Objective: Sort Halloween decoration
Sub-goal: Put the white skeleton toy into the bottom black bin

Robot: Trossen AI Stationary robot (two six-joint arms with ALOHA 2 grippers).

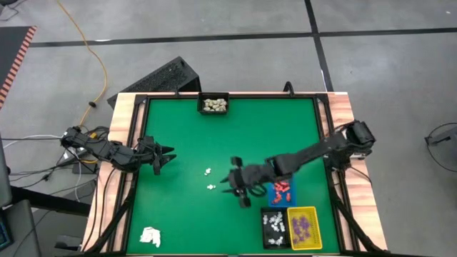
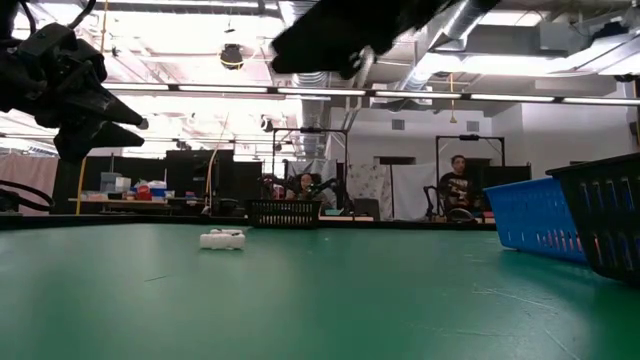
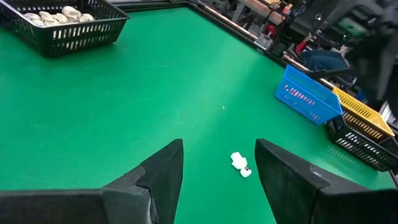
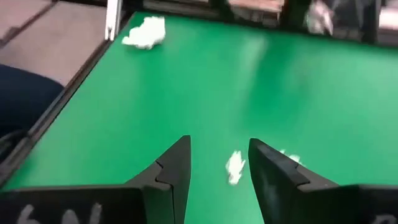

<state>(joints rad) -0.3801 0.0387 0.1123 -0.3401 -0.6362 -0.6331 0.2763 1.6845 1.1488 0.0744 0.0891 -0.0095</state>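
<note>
Two white pieces of the Halloween decoration [image 1: 209,179] lay loose on the green table [image 1: 186,135], near its middle, one a little nearer the front edge than the other. Nearest the front edge, a white wad [image 1: 151,236] sat by the left front corner, and two small trays stood side by side at the right front: a black tray [image 1: 273,228] with white pieces in it and a yellow tray [image 1: 303,228] with purple ones. Just behind them a blue tray [image 1: 282,190] held orange-red pieces.

The right gripper [image 1: 236,187] hung above the table beside the blue tray, on its inner side, with its fingers [image 4: 171,171] spread apart and nothing between them; in its wrist view one loose white piece showed in the gap beyond the tips, on the felt, not gripped. The left gripper [image 1: 166,158] waited over the left part of the table, pointing inward, its fingers [image 3: 163,177] likewise apart and empty, with a white piece lying on the felt ahead of them.

At the far edge, in the middle, a second black tray [image 1: 213,104] held cream pieces. In the low view, people sat in the room beyond the table.
</note>
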